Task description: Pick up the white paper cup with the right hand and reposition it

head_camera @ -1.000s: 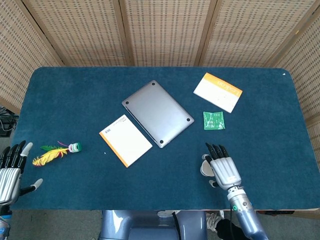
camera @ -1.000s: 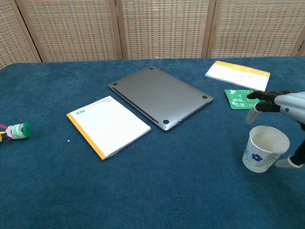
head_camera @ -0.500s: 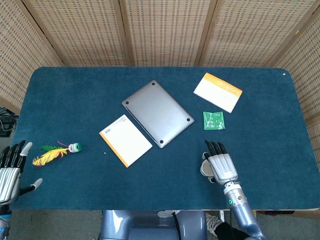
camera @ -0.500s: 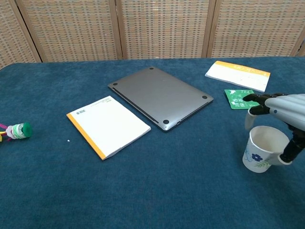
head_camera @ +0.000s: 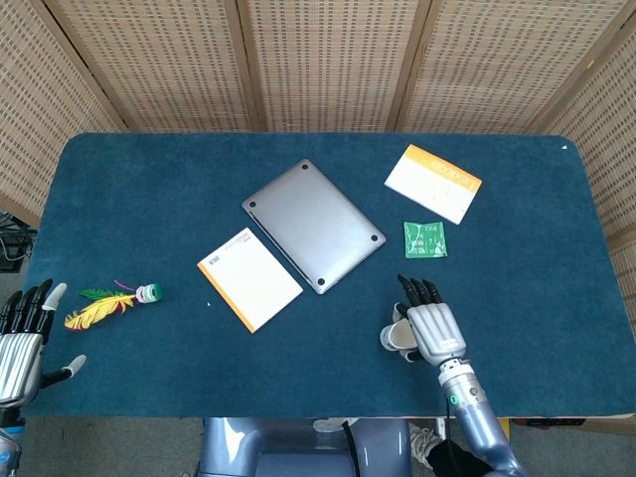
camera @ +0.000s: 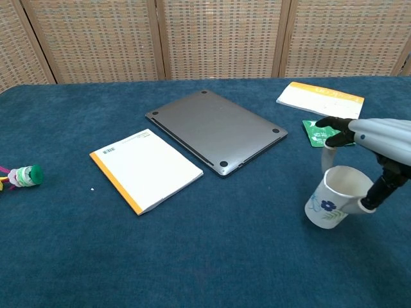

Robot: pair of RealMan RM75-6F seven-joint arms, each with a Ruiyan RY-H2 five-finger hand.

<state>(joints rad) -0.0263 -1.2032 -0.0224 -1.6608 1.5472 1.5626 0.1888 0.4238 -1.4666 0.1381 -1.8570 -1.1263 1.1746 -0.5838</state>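
Now the white paper cup with a blue flower print (camera: 335,197) sits further left than it did a second ago, shifted along the near edge of the blue-covered table (head_camera: 149,199) toward the middle, and it tips where before it stood upright. The right hand (camera: 376,149) has closed round it, thumb on one side of the rim and fingers (camera: 329,123) reaching over the far side, so the grasp looks made and the carry under way. Whether the base has fully left the cloth I cannot tell from the chest view; the head view shows only a sliver of the cup (head_camera: 395,338) beside the right hand (head_camera: 431,328).

Its long axis runs base to mouth, leaning off vertical: the open mouth faces up and to the right, the base angled down toward the left.

At the near left corner, the left hand (head_camera: 22,338) rests open and empty, fingers apart.
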